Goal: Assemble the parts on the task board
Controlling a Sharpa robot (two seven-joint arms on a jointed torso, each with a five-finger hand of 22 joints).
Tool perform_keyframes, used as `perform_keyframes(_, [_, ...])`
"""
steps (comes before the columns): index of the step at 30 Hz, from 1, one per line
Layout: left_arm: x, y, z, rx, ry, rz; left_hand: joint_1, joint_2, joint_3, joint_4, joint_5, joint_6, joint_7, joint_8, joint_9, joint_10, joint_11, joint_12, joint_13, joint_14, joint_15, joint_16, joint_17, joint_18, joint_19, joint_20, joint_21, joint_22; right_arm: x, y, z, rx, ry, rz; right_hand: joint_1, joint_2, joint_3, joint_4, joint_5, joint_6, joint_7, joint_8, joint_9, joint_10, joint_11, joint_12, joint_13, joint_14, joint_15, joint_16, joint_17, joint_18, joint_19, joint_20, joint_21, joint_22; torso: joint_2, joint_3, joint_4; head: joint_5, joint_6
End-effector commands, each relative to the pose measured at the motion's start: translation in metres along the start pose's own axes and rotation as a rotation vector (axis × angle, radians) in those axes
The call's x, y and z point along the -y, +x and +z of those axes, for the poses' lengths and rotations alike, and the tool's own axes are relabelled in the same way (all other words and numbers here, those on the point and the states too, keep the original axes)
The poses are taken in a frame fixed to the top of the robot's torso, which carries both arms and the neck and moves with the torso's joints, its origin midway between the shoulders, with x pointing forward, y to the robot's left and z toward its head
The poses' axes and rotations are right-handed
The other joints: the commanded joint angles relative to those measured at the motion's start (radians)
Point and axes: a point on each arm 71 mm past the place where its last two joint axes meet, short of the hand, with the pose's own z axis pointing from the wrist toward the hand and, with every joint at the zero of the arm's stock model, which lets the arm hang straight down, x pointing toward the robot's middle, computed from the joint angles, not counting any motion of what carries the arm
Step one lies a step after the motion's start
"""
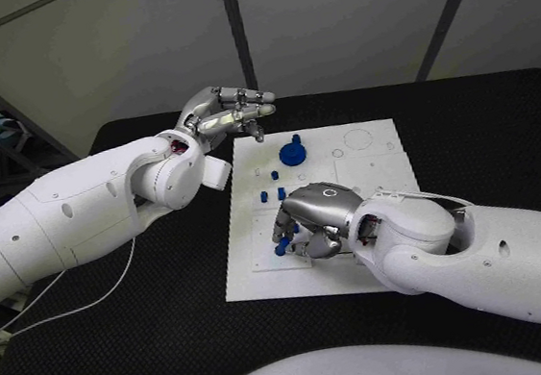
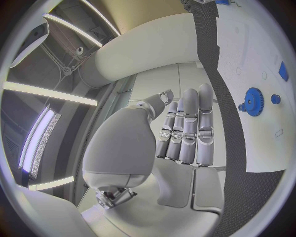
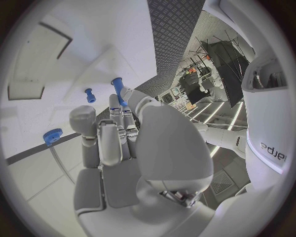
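Observation:
The white task board [image 1: 374, 180] lies in the middle of the black table. A blue gear [image 1: 293, 153] stands near its far edge, with small blue pegs [image 1: 272, 193] left of the middle. My right hand [image 1: 313, 219] is low over the board's near left part, fingers curled down, and seems to pinch a long blue peg [image 3: 117, 88] at its fingertips; the same peg [image 1: 281, 232] shows beside the fingers. My left hand [image 1: 226, 111] hangs above the board's far left corner, fingers stretched out and holding nothing. The left wrist view has the gear [image 2: 253, 102] beyond those fingers [image 2: 188, 123].
The board [image 3: 55, 54] has shallow recesses and round holes on its far right part. A small blue peg [image 3: 90, 95] and the gear [image 3: 53, 136] stand past my right hand. Black table [image 1: 486, 132] surrounds the board on all sides.

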Motion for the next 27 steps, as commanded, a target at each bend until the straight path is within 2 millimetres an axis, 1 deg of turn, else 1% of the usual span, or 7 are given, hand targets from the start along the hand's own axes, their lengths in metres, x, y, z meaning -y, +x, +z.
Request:
perform_keyframes(1, [0.001, 0.001, 0.001, -0.012, 0.004, -0.006, -0.002, 0.008, 0.003, -0.004, 0.005, -0.007, 0.002, -0.006, -0.001, -0.008, -0.001, 0.004, 0.000, -0.008, 0.002, -0.005, -0.001, -0.017, -0.009, -0.001, -0.004, -0.001, 0.000, 0.002, 0.001, -0.027, -0.001, -0.012, 0.001, 0.011, 0.000, -0.004, 0.004, 0.006, 0.003, 0.002, 0.001, 0.007, 0.003, -0.002, 0.001, 0.047, -0.007, 0.002, -0.001, -0.017, -0.003, 0.000, -0.003, -0.001, 0.000, -0.0001, 0.0001, 0.000, 0.000])
perform_keyframes(11, [0.001, 0.001, 0.001, -0.012, 0.004, -0.006, -0.002, 0.008, 0.003, -0.004, 0.005, -0.007, 0.002, -0.006, -0.001, -0.008, -0.001, 0.004, 0.000, -0.008, 0.002, -0.005, -0.001, -0.017, -0.009, -0.001, -0.004, -0.001, 0.002, 0.003, 0.003, -0.030, 0.012, -0.059, 0.000, 0.010, 0.000, -0.005, 0.004, 0.005, 0.004, 0.002, 0.001, 0.007, 0.003, -0.002, 0.001, 0.046, -0.007, 0.000, -0.004, -0.016, -0.005, 0.000, -0.005, -0.004, 0.000, -0.0003, -0.0004, 0.001, -0.001])
perform_keyframes(16, [0.001, 0.001, 0.001, -0.013, 0.003, -0.006, -0.002, 0.008, 0.003, -0.004, 0.005, -0.007, 0.002, -0.006, -0.001, -0.008, -0.001, 0.004, 0.000, -0.008, 0.002, -0.005, -0.001, -0.017, -0.009, -0.001, -0.004, -0.001, -0.001, 0.008, 0.004, -0.044, 0.004, -0.068, -0.010, 0.003, -0.006, -0.006, 0.006, -0.004, 0.008, -0.005, -0.002, 0.001, 0.007, -0.013, 0.001, 0.046, -0.004, 0.000, -0.005, -0.016, -0.010, 0.002, -0.007, -0.008, 0.000, -0.0007, 0.0002, 0.001, -0.001])
perform_keyframes(20, [0.001, 0.001, 0.001, -0.011, 0.001, -0.005, -0.002, 0.008, 0.003, -0.004, 0.005, -0.007, 0.002, -0.006, -0.001, -0.008, -0.001, 0.004, 0.000, -0.008, 0.002, -0.005, -0.001, -0.017, -0.009, -0.001, -0.004, -0.001, -0.002, 0.014, 0.003, -0.067, -0.008, -0.053, -0.031, -0.009, -0.011, 0.000, 0.012, -0.038, 0.022, -0.026, -0.011, -0.037, 0.022, -0.042, -0.007, 0.044, 0.008, -0.002, -0.010, -0.014, -0.018, 0.010, -0.015, -0.019, 0.000, -0.0008, -0.0004, 0.001, -0.002])
perform_keyframes(23, [0.001, 0.001, 0.001, -0.011, -0.001, -0.005, -0.003, 0.010, 0.003, -0.003, 0.005, -0.008, 0.002, -0.006, -0.001, -0.008, -0.001, 0.007, 0.000, -0.008, 0.002, -0.005, -0.002, -0.017, -0.009, -0.001, -0.004, -0.001, -0.003, 0.016, 0.003, -0.069, -0.012, -0.046, -0.047, -0.022, -0.017, 0.006, 0.015, -0.072, 0.024, -0.044, -0.019, -0.065, 0.030, -0.058, -0.014, 0.043, 0.015, -0.004, -0.015, -0.012, -0.025, 0.017, -0.022, -0.029, 0.000, -0.0010, -0.0007, 0.000, -0.001])
perform_keyframes(24, [0.001, 0.001, 0.001, -0.011, -0.001, -0.005, -0.003, 0.010, 0.003, -0.003, 0.005, -0.008, 0.002, -0.006, -0.001, -0.008, -0.001, 0.007, 0.000, -0.008, 0.002, -0.005, -0.002, -0.017, -0.009, -0.001, -0.004, -0.001, -0.003, 0.017, 0.003, -0.066, -0.013, -0.043, -0.057, -0.030, -0.021, 0.010, 0.015, -0.094, 0.027, -0.049, -0.023, -0.085, 0.035, -0.068, -0.018, 0.042, 0.020, -0.006, -0.018, -0.011, -0.029, 0.021, -0.026, -0.035, 0.000, -0.0005, -0.0009, -0.001, -0.001])
perform_keyframes(27, [0.001, 0.001, 0.001, -0.010, -0.002, -0.005, -0.003, 0.010, 0.003, -0.003, 0.005, -0.008, 0.002, -0.006, -0.001, -0.008, -0.001, 0.007, 0.000, -0.008, 0.002, -0.005, -0.002, -0.017, -0.009, -0.001, -0.004, -0.001, -0.003, 0.016, 0.003, -0.051, -0.009, -0.040, -0.065, -0.043, -0.028, 0.012, 0.010, -0.137, 0.026, -0.050, -0.026, -0.119, 0.041, -0.079, -0.021, 0.039, 0.025, -0.011, -0.028, -0.007, -0.038, 0.027, -0.038, -0.051, -0.001, 0.0000, -0.0004, -0.001, -0.001])
